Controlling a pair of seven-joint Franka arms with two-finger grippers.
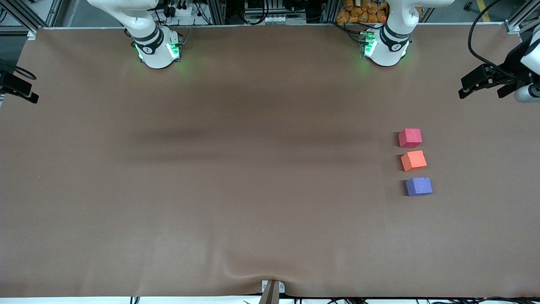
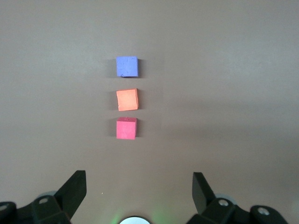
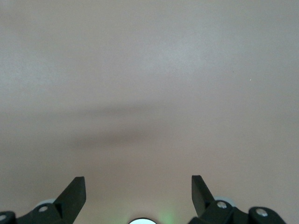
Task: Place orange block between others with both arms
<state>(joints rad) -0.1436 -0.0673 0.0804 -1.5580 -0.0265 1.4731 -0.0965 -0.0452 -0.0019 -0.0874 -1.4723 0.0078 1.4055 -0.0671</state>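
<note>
- Your left gripper (image 2: 138, 189) hangs high in the air with its two black fingers (image 2: 74, 189) spread wide and nothing between them; its wrist camera looks straight down on the three cubes.
- Your right gripper (image 3: 138, 189) is spread just as wide and just as empty, held over bare brown table cover (image 3: 149, 84) with only soft shadows beneath it.
- In the front view the left arm (image 1: 394, 29) rises from its green-lit base at the top edge, and the right arm (image 1: 141, 25) rises the same way from its own base; both climb out of the picture, so you see little of their upper links.
- A black gripper assembly (image 1: 485, 80) shows at the edge of the front view at the left arm's end of the table, and another dark piece (image 1: 19, 88) at the right arm's end; I cannot tell from that view how their fingers stand.
- The orange block (image 1: 413, 161) rests on the table (image 1: 211, 190) toward the left arm's end, in the middle of a short row of three.
- The pinkish-red cube (image 1: 410, 138) lies farther from the front camera than the orange one, the blue-purple cube (image 1: 419, 186) nearer to it.
- The three cubes sit close together with a narrow gap at each join, none touching; the orange block is turned slightly against its neighbours.
- Neither gripper touches any cube.
</note>
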